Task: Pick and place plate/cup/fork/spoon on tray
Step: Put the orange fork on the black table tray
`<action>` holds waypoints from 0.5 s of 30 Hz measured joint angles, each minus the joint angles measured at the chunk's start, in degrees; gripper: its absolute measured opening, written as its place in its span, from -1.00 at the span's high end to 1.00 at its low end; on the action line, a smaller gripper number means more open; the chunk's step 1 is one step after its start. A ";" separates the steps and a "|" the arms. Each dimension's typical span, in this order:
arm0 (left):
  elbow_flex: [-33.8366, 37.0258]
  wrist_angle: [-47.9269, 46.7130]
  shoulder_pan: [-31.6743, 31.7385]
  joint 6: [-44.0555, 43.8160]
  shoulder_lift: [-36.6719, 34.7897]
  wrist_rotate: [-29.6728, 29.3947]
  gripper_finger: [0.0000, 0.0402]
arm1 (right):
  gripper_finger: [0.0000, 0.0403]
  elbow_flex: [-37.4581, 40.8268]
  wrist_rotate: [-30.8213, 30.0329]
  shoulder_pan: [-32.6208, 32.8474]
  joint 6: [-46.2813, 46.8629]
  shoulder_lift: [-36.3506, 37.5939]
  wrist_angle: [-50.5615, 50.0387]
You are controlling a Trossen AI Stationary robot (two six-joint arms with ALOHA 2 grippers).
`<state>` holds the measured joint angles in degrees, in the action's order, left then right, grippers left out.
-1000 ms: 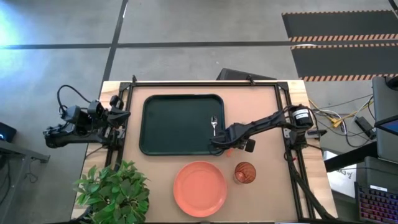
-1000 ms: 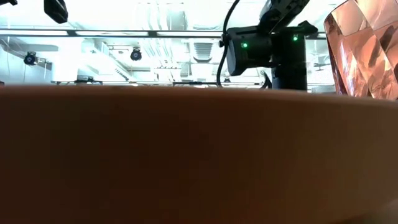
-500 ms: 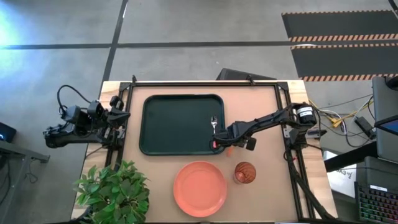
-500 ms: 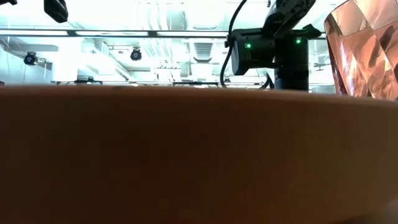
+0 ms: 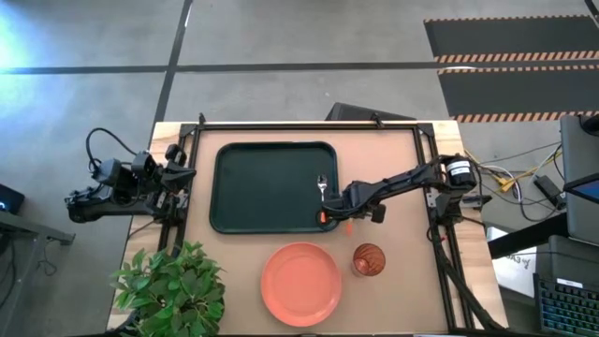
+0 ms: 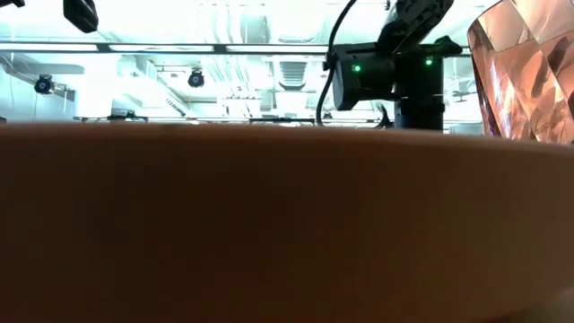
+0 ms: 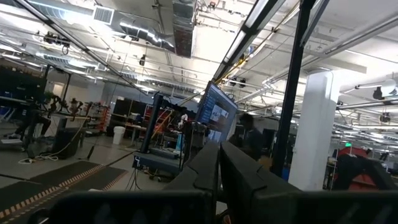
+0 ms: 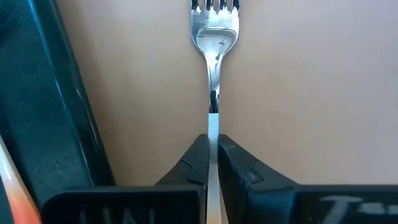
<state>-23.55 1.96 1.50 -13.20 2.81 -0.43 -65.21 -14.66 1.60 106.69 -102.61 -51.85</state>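
Two arms are on the counter (image 5: 393, 168), but only the right one is doing anything. From above, the right end effector (image 5: 325, 216) sits low at the tray's (image 5: 271, 185) right edge near its front corner, with a bit of orange handle poking out beside it, too small to tell much. The right wrist view fills that in: the fingers (image 8: 198, 163) are pinched on the fork (image 8: 214, 37) shaft, tines pointing away over bare counter, tray rim running alongside.

The top view also shows the spoon (image 5: 321, 187) lying inside the tray by its right edge, the plate (image 5: 300, 284) on the counter in front of the tray, and the cup (image 5: 369, 259) just beside the plate. At counter level the plate fills nearly everything, with the cup at one edge.

The left end effector (image 7: 219, 163) is parked off the left side, fingers pressed together, looking into the room. A plant (image 5: 170, 285) sits at the front left corner.
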 joint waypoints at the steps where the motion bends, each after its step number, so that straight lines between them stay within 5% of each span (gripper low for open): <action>1: 0.00 0.00 0.00 0.01 0.00 0.00 1.00 | 0.95 -0.83 -1.77 -0.07 -0.34 0.23 -1.54; 7: 0.02 0.00 0.00 0.01 0.00 0.00 1.00 | 0.96 -7.49 -9.50 -0.50 -2.72 6.08 -9.34; 15: 0.04 0.00 0.00 0.03 0.00 0.00 1.00 | 0.96 -16.00 -11.65 -0.54 -9.38 5.99 -8.61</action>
<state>-23.51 1.96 1.50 -13.17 2.81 -0.43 -81.22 -26.31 1.07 97.31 -96.62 -60.46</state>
